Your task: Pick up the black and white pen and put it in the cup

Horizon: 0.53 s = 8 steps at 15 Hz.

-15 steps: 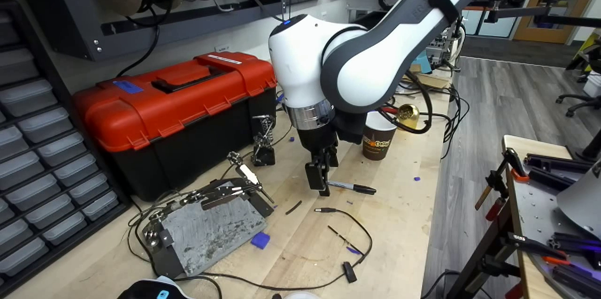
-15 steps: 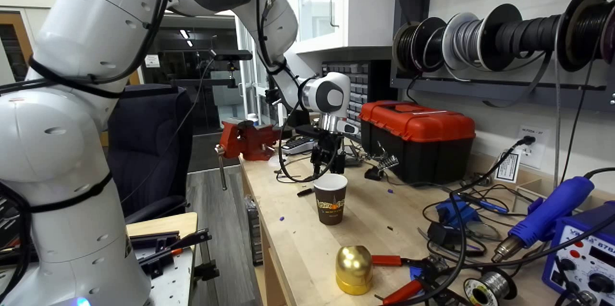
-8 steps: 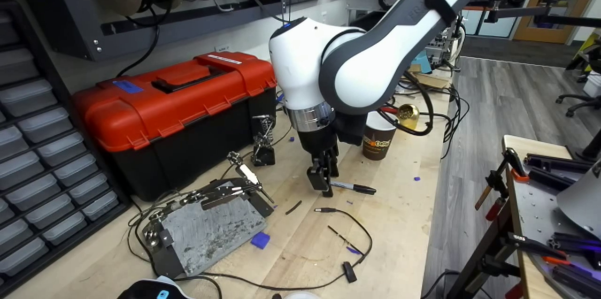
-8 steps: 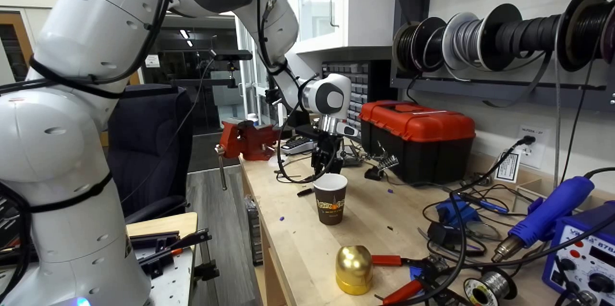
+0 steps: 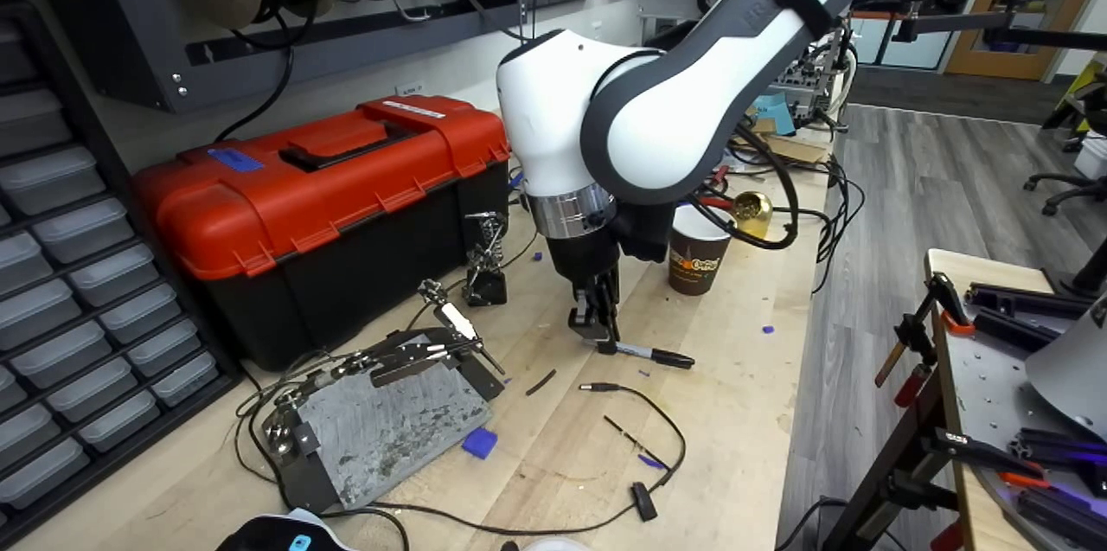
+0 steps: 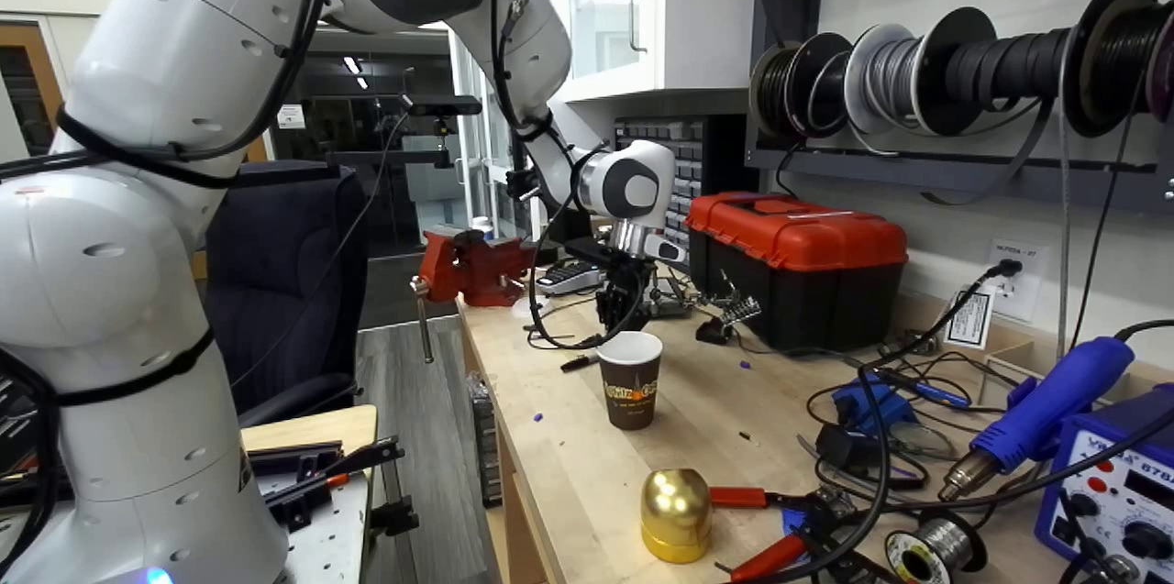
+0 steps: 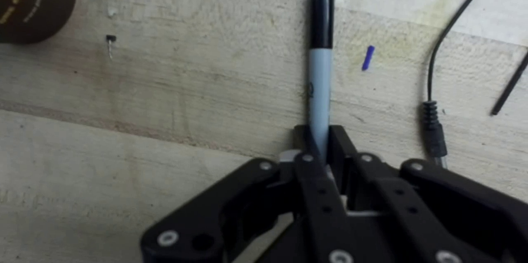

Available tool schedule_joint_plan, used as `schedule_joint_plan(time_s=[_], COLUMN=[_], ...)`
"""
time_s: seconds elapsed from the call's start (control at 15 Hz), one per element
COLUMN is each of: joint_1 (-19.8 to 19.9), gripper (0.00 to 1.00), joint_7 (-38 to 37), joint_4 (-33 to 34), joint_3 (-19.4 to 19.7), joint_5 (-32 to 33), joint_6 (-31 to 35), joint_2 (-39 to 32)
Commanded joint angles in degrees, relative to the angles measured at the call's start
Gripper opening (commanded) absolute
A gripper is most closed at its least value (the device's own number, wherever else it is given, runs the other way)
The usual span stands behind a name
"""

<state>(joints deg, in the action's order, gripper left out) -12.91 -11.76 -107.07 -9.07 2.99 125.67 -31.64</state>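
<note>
The black and white pen (image 7: 321, 69) lies on the wooden bench, its glossy black cap pointing away from my gripper (image 7: 320, 133) in the wrist view. Both fingers press against the pen's pale grey-white barrel, so the jaws are shut on it; the barrel's rear end is hidden between them. In an exterior view the black cap (image 5: 673, 358) sticks out beside the fingertips, close above the wood. The cup (image 6: 631, 391), white on top with a dark brown printed band, stands upright near the gripper in both exterior views. Only the cup's dark lower part (image 7: 35, 5) shows in the wrist view.
A red and black toolbox (image 5: 346, 205) stands by the wall. Near the gripper are a helping-hand stand (image 5: 487, 270) and a black cable with a barrel plug (image 7: 433, 126). A gold dome (image 6: 676, 515) and red-handled pliers (image 6: 770, 556) lie beyond the cup.
The gripper's jaws have come together from wide open onto the pen's barrel. The pen has shifted very slightly with the grip; the cup has stayed in place.
</note>
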Motion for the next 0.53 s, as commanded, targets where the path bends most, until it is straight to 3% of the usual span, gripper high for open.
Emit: schedule_joint_plan(time_s=[0.0,0.47], joint_1=[0.7,1.2], gripper=[0.0,0.01], joint_7=[2.4,1.7], joint_4=[-2.3,-7.1], joint_3=[0.2,0.7], joint_5=[-2.3,-4.2], joint_6=[2.1,3.2], joint_2=[1.7,5.9])
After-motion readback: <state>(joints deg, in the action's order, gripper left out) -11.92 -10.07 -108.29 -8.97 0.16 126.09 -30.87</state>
